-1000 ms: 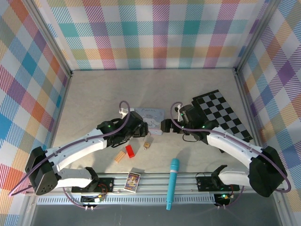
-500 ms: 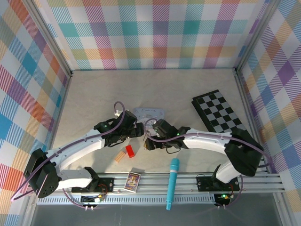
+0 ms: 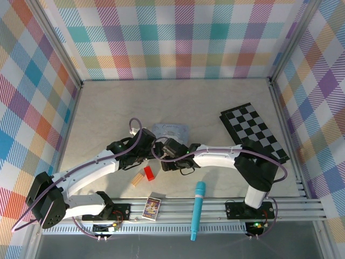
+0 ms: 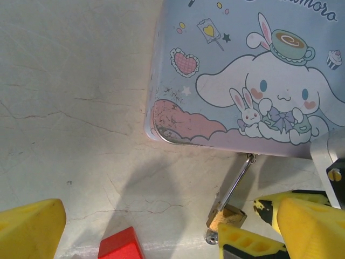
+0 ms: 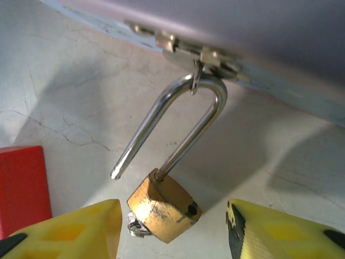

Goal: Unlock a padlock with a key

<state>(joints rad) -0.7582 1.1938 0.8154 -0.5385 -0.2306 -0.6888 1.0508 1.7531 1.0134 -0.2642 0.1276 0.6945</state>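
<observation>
I have both arms reaching in to the middle of the table, where the pastel cartoon tin (image 3: 173,129) lies flat. The padlock (image 5: 164,209) sits just off the tin's near edge. Its silver shackle (image 5: 178,116) is hooked through the small clasp (image 5: 197,56) on the tin's rim. One leg of the shackle is free of the brass body and the other is seated in it, so the lock stands open. A small silvery piece shows at the bottom of the body, which I take to be the key (image 5: 135,224). I cannot tell how deep it sits. My right gripper (image 5: 173,211) is spread apart, its yellow fingers (image 5: 70,232) standing on either side of the padlock body and clamping nothing. My left gripper (image 4: 170,216) is spread wide and holds nothing. It looks down on the tin's near-left corner, with the padlock (image 4: 226,217) just right of its centre. The red block (image 3: 149,172) lies on the table near the padlock, to its near left, with the tan block (image 3: 137,179) just beside it. The teal stick (image 3: 198,210) lies well apart at the near edge.
</observation>
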